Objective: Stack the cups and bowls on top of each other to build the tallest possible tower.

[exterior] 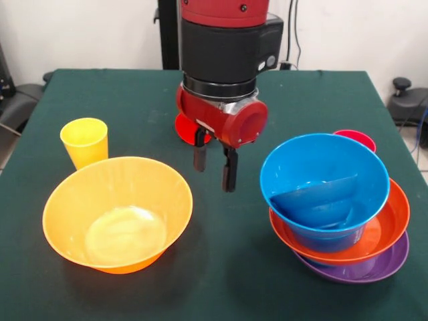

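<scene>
Hand (215,168) hanging open and empty at frame centre; tower (341,221) sitting lower right, orange bowl (117,212) lower left, yellow cup (85,142) behind it, all on green surface (221,281).

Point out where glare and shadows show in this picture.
Front view: pale glare spreads across the floor of the orange bowl and streaks the blue bowl inside; soft shadows darken the green table beneath both bowls; the gripper looks sharp, not blurred.

You see a glossy red and black cylindrical arm (227,47) ending in two dark, slim gripper fingers (229,170).
</scene>
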Robot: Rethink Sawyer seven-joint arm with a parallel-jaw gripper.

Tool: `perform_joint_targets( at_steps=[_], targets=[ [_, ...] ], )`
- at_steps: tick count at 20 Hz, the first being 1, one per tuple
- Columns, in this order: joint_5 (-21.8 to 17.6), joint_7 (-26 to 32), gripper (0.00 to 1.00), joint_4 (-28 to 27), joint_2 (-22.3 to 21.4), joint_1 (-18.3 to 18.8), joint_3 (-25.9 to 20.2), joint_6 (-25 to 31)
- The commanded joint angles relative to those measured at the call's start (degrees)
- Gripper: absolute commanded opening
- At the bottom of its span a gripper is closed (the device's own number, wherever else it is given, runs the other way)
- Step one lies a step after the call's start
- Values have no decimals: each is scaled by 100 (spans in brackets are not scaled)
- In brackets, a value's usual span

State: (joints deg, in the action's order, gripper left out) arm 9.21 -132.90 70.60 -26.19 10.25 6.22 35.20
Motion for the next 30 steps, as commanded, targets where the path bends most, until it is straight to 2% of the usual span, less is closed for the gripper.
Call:
perform_joint_targets(
  at_steps=[1,10,15,21,25,30],
  targets=[
    [-765,1035,100,233,502,79,-626,182],
    [-1185,1421,100,-346,923,548,-978,-17],
    [-1466,1734,100,-874,1356,838,-1360,-158],
    [-1733,1839,100,-1106,1508,1050,-1659,-170],
    [-1871,1806,100,-1201,1592,1107,-1809,-277],
    [-2027,1455,100,-1178,1523,1061,-1767,-364]
  ],
)
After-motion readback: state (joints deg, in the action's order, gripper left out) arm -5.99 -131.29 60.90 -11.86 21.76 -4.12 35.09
